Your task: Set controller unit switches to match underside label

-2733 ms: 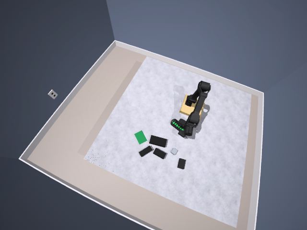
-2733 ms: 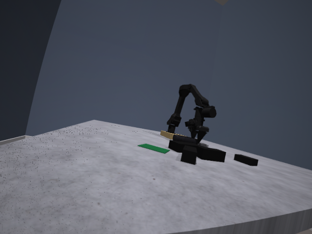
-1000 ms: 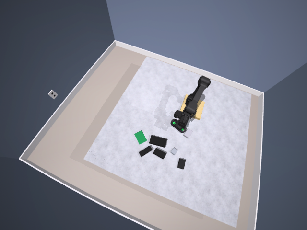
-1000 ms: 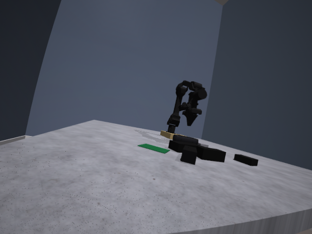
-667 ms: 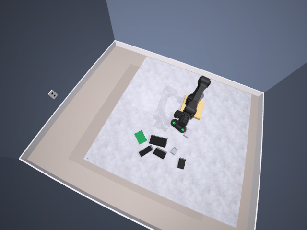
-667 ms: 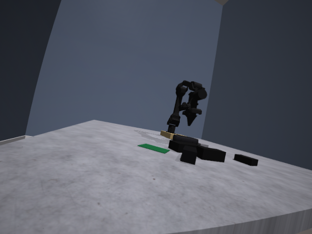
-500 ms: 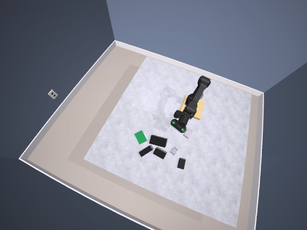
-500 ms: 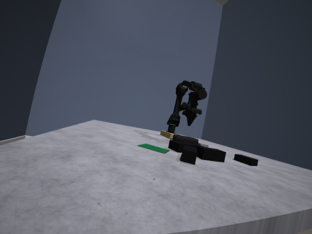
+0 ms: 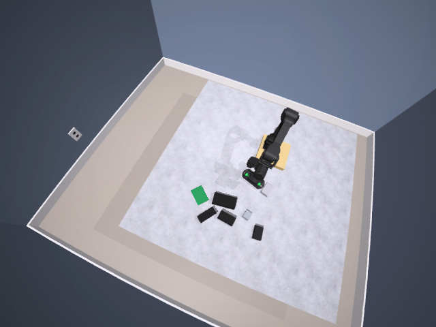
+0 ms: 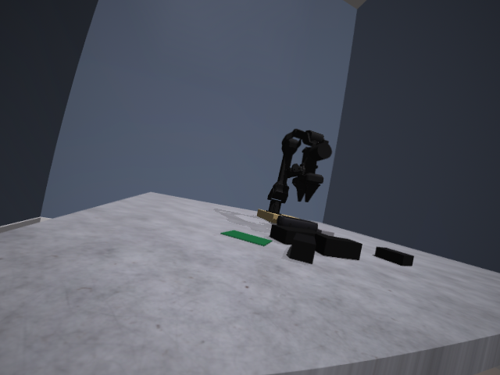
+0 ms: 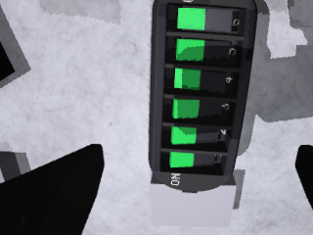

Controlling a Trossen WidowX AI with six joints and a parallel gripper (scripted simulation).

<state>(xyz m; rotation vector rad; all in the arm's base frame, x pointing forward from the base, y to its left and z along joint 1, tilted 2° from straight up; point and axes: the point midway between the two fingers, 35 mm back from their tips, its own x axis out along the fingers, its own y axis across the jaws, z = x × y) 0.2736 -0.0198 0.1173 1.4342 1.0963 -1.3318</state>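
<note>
The dark grey controller unit (image 10: 298, 223) (image 11: 157, 122) sits with its switches facing up, near the arm's base. In the wrist view all six rockers show a green end on the left and a dark end on the right, with the numbers beside the dark ends. Shadow lies over several of them, and I cannot tell for sure which end of each is down. The underside label is hidden. My gripper (image 10: 303, 200) (image 11: 201, 156) is open and empty, well above the unit, with its fingers on either side of the unit's number 1 end in the wrist view.
A pale block (image 9: 267, 189) (image 11: 192, 206) lies close by the unit's number 1 end. Several black boxes, among them a large one (image 9: 224, 199), a green plate (image 9: 199, 195) (image 10: 246, 237) and a small grey block (image 9: 246, 214) lie farther out. A wooden base (image 9: 284, 158) is under the arm.
</note>
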